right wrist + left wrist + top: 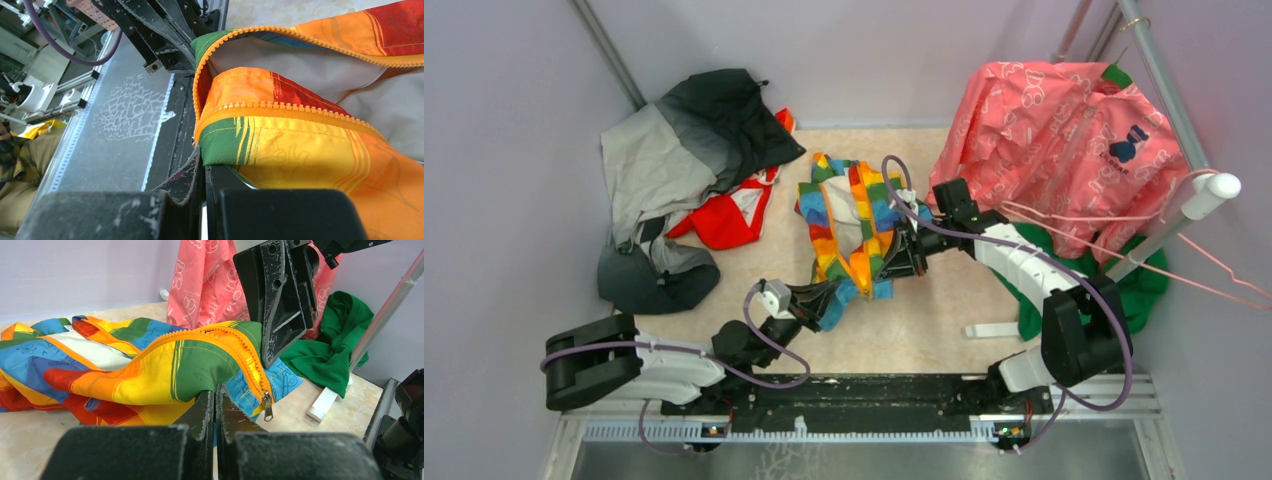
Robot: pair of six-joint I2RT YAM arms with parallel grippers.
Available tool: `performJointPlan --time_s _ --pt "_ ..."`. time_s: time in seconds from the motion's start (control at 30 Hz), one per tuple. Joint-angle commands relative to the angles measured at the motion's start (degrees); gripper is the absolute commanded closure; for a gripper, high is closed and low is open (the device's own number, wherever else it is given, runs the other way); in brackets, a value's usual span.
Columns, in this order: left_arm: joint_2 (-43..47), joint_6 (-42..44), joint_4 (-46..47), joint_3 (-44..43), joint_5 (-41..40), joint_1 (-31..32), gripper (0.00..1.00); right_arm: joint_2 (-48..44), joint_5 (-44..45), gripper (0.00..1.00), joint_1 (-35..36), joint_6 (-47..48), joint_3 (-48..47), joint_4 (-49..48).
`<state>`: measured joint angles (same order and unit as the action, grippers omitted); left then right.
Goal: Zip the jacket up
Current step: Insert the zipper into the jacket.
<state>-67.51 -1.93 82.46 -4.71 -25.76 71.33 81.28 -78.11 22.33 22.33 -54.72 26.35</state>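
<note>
- Lying crumpled at the middle of the table (924,325), the jacket (849,225) shows its pale lining, and its orange zipper (250,365) is open.
- The left gripper (216,396) has its fingers pressed together on the jacket's lower hem, just beside the zipper pull (268,410).
- The right gripper (202,167) is closed and seems to pinch the green-and-yellow edge below the zipper teeth.
- A pink garment (1064,140) hangs far right, and a grey-and-black jacket (674,170) lies far left.
</note>
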Motion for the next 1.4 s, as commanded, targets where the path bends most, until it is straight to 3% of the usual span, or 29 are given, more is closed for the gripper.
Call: performJointPlan --time_s 0.0,0.43,1.37 --pt "0.3 -1.0 2.7 -0.7 -1.7 0.5 1.00 -1.2 -2.2 1.00 -0.1 -0.1 0.3 -1.8" --pt "4.7 -0.6 -1.4 -0.4 -2.4 0.6 1.00 -1.2 -2.2 1.00 -0.1 -0.1 0.5 -2.2" --pt "1.0 -3.2 0.9 -0.5 -2.0 0.7 1.00 -1.3 -2.2 1.00 -0.1 -3.9 0.8 -5.5"
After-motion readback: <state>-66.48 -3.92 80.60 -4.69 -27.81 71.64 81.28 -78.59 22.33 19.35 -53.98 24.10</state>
